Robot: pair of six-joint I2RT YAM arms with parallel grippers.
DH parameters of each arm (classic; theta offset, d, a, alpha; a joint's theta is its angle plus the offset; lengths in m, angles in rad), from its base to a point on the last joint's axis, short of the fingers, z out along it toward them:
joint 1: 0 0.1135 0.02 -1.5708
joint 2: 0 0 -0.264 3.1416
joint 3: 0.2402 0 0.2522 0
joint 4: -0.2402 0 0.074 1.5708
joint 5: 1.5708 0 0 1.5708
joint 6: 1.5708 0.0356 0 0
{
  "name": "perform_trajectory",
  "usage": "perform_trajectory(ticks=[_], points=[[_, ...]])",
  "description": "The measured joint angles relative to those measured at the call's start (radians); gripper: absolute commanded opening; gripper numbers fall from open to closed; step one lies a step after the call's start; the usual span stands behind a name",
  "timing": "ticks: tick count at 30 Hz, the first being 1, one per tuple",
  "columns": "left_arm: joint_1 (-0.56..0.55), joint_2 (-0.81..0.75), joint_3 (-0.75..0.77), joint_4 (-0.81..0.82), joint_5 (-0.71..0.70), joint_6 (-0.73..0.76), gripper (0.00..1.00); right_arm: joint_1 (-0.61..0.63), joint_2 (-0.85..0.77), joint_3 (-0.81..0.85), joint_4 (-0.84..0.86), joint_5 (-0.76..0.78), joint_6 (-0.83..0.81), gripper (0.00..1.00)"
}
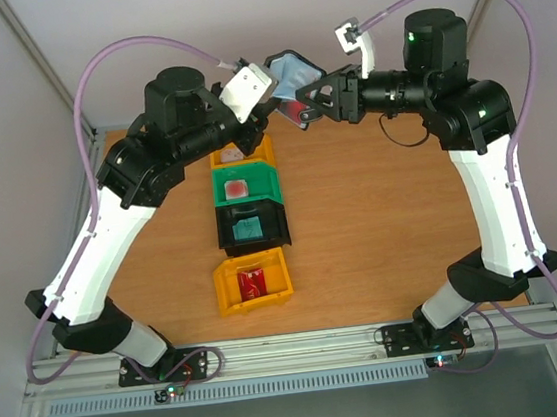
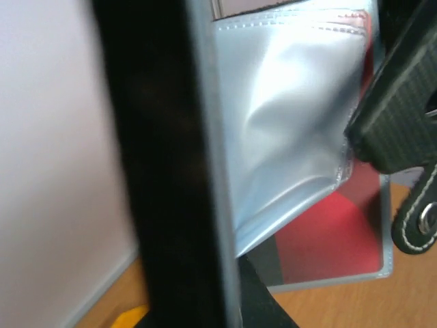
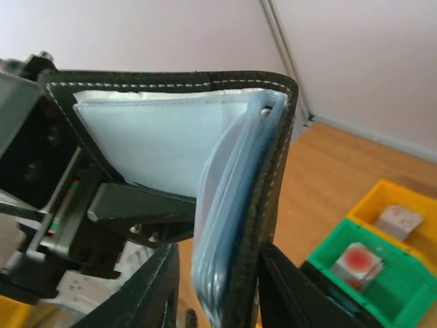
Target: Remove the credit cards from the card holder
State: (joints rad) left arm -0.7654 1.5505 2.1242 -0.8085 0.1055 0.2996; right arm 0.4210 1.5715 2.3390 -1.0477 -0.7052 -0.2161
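At the top centre of the overhead view, the open card holder [image 1: 293, 68] hangs in the air between the two grippers, above the far edge of the table [image 1: 380, 217]. The left gripper [image 1: 271, 84] is clamped tight on its left cover. The right gripper [image 3: 217, 290] straddles the other flap; whether it pinches cannot be told. A red card [image 2: 334, 236] sits in a shiny pocket.

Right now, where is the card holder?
In the top view the card holder is held up in the air at the table's far end, between the left gripper and the right gripper, just beyond the far yellow bin.
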Motion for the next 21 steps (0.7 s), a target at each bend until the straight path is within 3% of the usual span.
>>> perform_trajectory(ticks=[4, 9, 12, 15, 21], points=[[0.024, -0.004, -0.01, 0.005, 0.056, -0.079, 0.0, -0.063, -0.034, -0.053, 0.014, -0.093, 0.011, 0.52], [0.073, -0.016, -0.044, 0.015, 0.171, -0.249, 0.0, -0.124, -0.108, -0.177, 0.061, -0.175, 0.027, 0.53], [0.08, -0.017, -0.05, 0.026, 0.221, -0.323, 0.0, -0.124, -0.125, -0.206, 0.079, -0.19, 0.035, 0.4], [0.08, -0.023, -0.06, 0.059, 0.28, -0.377, 0.0, -0.124, -0.126, -0.222, 0.104, -0.201, 0.051, 0.35], [0.084, -0.051, -0.098, 0.121, 0.381, -0.45, 0.0, -0.124, -0.125, -0.237, 0.149, -0.229, 0.078, 0.06]])
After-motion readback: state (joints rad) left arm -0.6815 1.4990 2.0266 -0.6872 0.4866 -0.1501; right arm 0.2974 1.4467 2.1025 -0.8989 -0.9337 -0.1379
